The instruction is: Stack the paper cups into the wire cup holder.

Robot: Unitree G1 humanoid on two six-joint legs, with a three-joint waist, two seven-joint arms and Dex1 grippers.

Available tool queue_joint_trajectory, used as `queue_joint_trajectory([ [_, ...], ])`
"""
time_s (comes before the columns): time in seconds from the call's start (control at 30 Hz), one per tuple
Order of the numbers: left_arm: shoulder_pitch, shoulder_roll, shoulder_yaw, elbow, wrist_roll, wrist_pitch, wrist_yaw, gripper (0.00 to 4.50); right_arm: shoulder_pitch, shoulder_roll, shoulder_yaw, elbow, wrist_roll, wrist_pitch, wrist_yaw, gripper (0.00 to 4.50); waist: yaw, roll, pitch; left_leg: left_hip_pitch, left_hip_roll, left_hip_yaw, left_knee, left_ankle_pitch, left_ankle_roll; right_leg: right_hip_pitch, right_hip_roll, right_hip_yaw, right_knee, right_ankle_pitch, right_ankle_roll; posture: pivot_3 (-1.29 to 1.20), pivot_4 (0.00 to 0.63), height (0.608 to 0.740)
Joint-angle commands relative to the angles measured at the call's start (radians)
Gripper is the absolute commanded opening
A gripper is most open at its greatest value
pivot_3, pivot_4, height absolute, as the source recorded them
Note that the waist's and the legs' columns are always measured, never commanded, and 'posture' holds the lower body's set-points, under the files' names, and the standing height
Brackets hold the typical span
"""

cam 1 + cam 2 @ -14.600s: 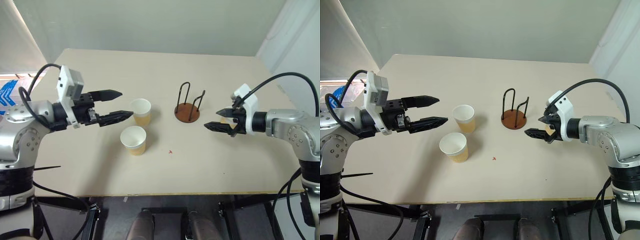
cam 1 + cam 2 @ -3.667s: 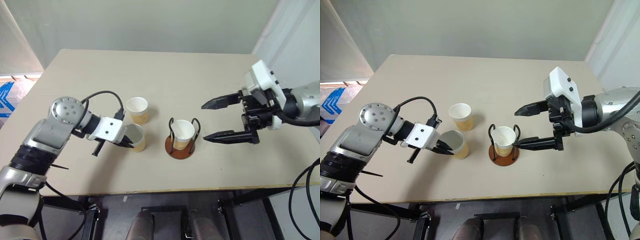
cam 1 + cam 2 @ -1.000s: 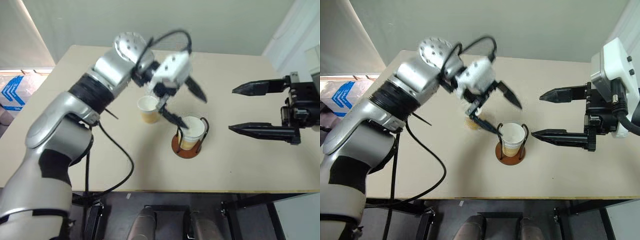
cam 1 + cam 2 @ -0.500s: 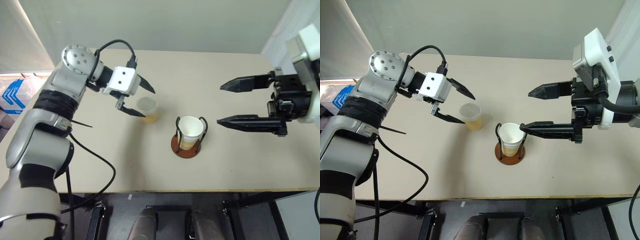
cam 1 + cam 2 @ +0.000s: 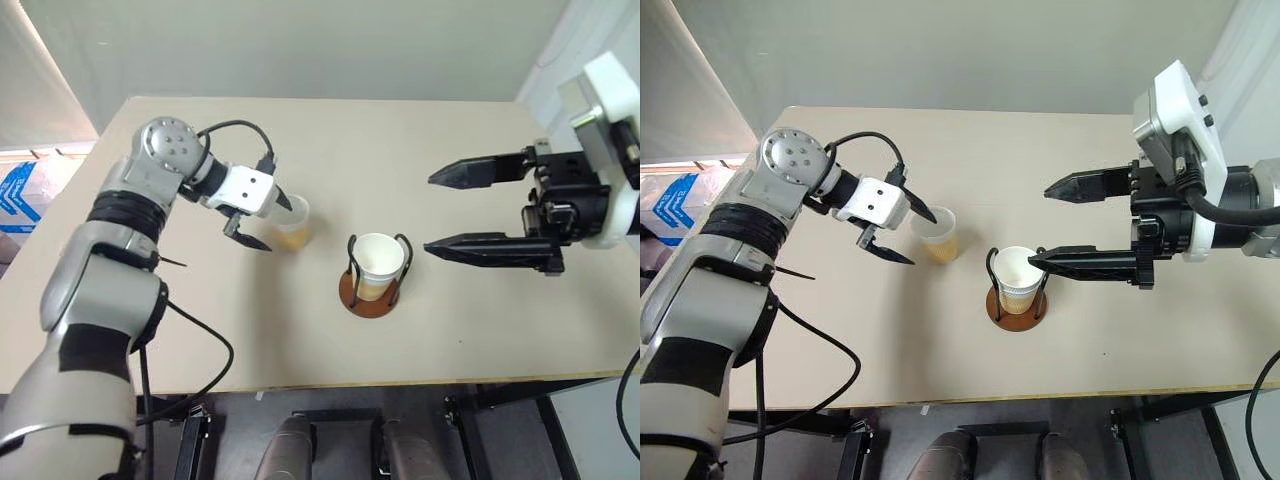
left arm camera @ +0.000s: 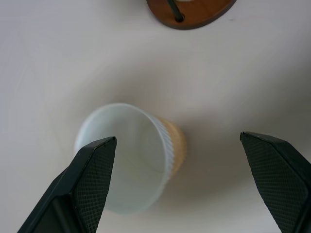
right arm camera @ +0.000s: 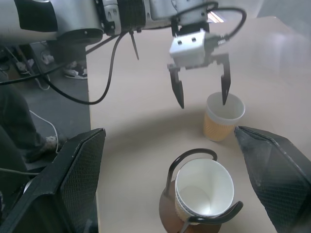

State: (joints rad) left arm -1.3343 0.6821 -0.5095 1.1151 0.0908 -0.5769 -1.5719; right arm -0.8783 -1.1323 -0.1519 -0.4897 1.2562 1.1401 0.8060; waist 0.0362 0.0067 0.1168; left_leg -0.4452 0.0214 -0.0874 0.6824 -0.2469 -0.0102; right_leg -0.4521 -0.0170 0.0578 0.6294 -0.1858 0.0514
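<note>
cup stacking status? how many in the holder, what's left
Done: the wire cup holder has two cups nested in it. In hand: nothing is gripped. The left gripper is open at the last loose cup, one finger over its rim, one outside. The right gripper is open, idle by the holder. Left: grasp that cup and stack it.

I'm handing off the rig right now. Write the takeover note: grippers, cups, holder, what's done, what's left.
Left gripper: jaws open, poised around the loose paper cup on the table, not closed on it.
Right gripper: jaws open, empty, hovering beside the wire cup holder.
Done: stacked cups already sit in the holder.
Left: close on the loose cup, lift it, nest it into the stack.
</note>
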Motion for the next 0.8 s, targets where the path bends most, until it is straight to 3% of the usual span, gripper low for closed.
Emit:
queue_joint_trajectory([
  [0.03,-0.039,-0.015,0.023,0.028,0.056,0.021,0.017,4.46,-0.013,-0.014,-0.042,-0.013,0.002,-0.018,0.003,4.50,-0.001,0.000,0.000,0.000,0.000,0.000,0.000,0.000,0.000,0.000,-0.001,0.001,0.000,0.000,0.000,0.00,0.150,0.740],
  [0.17,-0.044,-0.040,0.033,0.050,0.100,0.011,0.042,3.94,-0.013,-0.026,-0.038,-0.011,-0.008,-0.016,0.015,4.50,-0.002,0.000,0.000,0.000,-0.001,0.006,0.000,0.001,0.003,0.000,-0.002,0.001,0.000,0.001,0.001,0.00,0.150,0.740],
  [0.37,-0.053,-0.074,0.050,0.065,0.138,0.000,0.060,1.97,0.091,-0.129,-0.004,-0.063,-0.164,-0.089,0.144,4.50,-0.002,0.000,0.000,0.000,-0.002,0.009,0.001,-0.001,0.007,0.000,-0.004,0.002,-0.001,0.001,0.003,0.00,0.150,0.740],
  [0.57,-0.069,-0.103,0.091,0.041,0.102,0.036,-0.020,0.01,0.106,-0.155,0.002,-0.031,-0.204,-0.096,0.194,4.50,-0.005,0.000,0.000,0.000,-0.003,0.012,0.002,-0.002,0.009,-0.001,-0.005,0.005,0.000,0.003,0.005,0.00,0.150,0.740],
  [0.8,-0.096,-0.065,0.016,-0.108,-0.106,0.164,-0.042,0.01,0.117,-0.156,-0.018,-0.015,-0.250,-0.135,0.246,4.50,-0.006,0.001,0.000,0.000,-0.002,0.011,0.002,-0.001,0.010,-0.001,-0.006,0.007,-0.001,0.004,0.007,0.00,0.150,0.740],
])
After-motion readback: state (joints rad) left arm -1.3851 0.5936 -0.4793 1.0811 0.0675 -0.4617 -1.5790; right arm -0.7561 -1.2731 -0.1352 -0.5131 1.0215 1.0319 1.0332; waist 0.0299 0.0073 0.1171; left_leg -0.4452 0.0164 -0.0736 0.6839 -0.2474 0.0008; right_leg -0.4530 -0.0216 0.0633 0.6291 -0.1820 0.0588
